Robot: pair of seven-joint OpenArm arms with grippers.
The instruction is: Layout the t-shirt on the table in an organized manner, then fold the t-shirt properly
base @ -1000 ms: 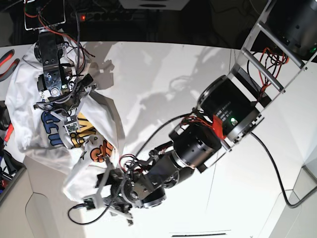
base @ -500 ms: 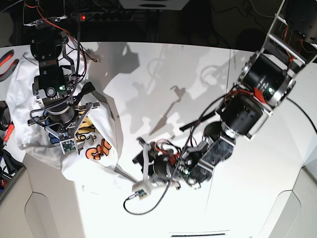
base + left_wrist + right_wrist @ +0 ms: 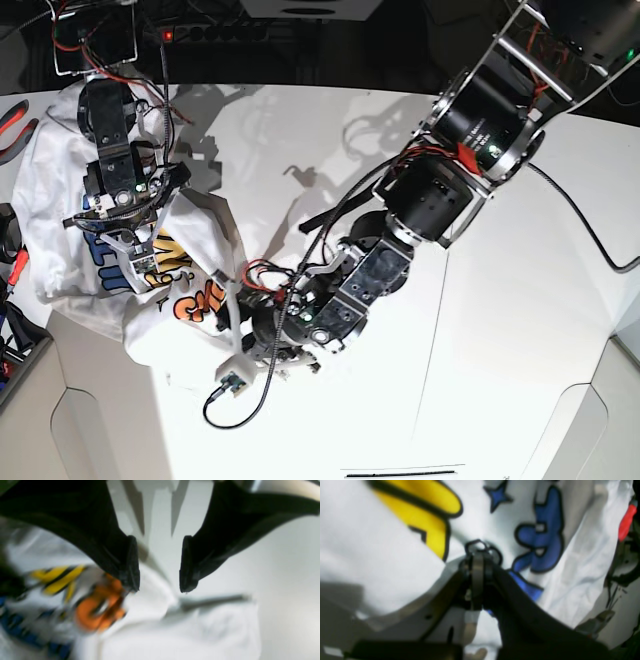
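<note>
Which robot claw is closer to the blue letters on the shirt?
The right claw. It is shut just above the t-shirt beside the blue letters. The left claw hangs open by the shirt's other edge, nearer the orange print.

The left gripper hangs with jaws partly open, nothing between them, just above the t-shirt's lower edge. The right gripper sits over the shirt's print, jaws pressed together.
</note>
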